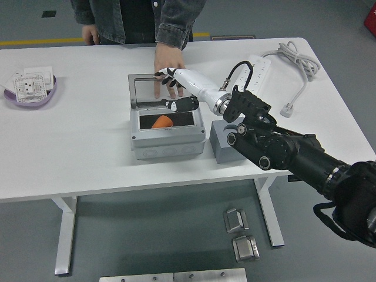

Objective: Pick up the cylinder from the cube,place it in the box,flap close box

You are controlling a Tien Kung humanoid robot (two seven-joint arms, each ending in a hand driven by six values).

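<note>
The robot's right hand (176,88) hovers with fingers spread and empty over the grey box (167,138), where the orange cylinder (161,122) lies inside; a person's hand (167,61) steadies the raised lid (154,91).

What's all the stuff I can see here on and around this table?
Box: one, grey, lid open, table middle.
Cylinder: one, orange, inside the box.
Cube: one, grey, right of the box.
Power strip: one, white, with cord, far right.
Dish: one, purple, holding white socket plates, far left.
Metal blocks: two, grey, on the floor.
Table: one, white.
Person's hand: one, resting on the lid.
Right hand: one, white, open over the box.
</note>
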